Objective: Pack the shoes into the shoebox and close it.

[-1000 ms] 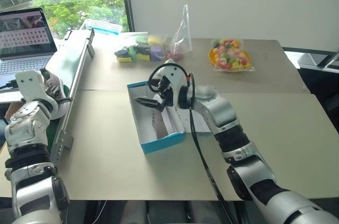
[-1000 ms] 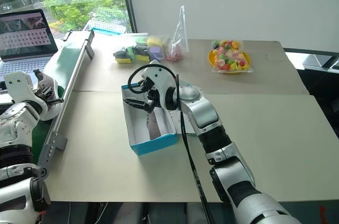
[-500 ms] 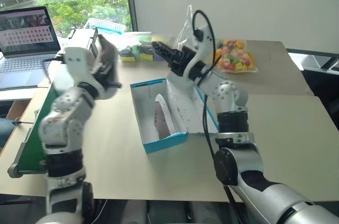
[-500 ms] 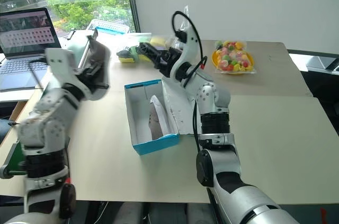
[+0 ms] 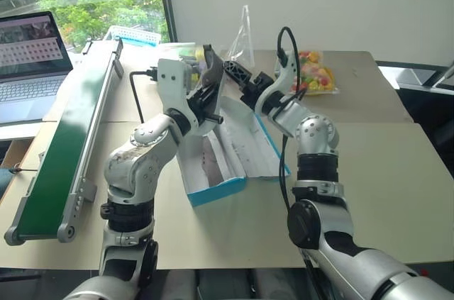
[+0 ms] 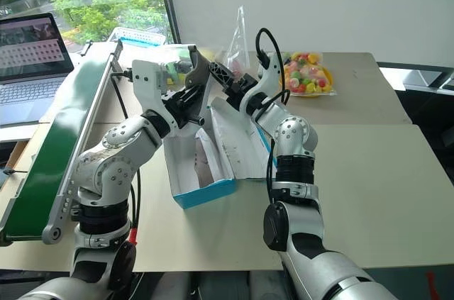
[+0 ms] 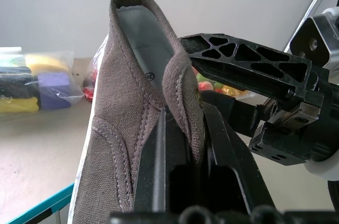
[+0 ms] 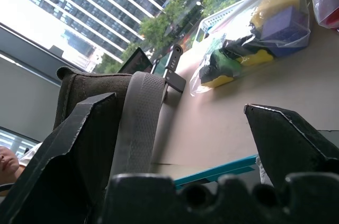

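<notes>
The blue shoebox [image 5: 216, 190] lies open mid-table, its white-lined lid [image 5: 250, 142] folded back to the right. One grey-beige shoe [image 5: 213, 163] rests inside it. My left gripper [image 7: 180, 144] is shut on the collar of the other shoe [image 5: 212, 79] and holds it tilted in the air over the box's far end. My right gripper [image 5: 240, 76] hovers open beside that shoe. In the right wrist view the shoe's heel [image 8: 92, 94] sits against one finger [image 8: 69, 150], reaching partly into the gap.
A long green conveyor [image 5: 64, 123] runs along the table's left side, with a laptop [image 5: 32, 59] beyond it. At the back are a white basket [image 5: 131, 34], bagged sponges [image 6: 170, 66], a clear bag [image 5: 245, 34] and a plate of sweets [image 5: 316, 73].
My left arm swung right, carrying the shoe from over the conveyor to above the box. My right gripper shifted above the box, rolled, and now stands by the shoe's heel.
</notes>
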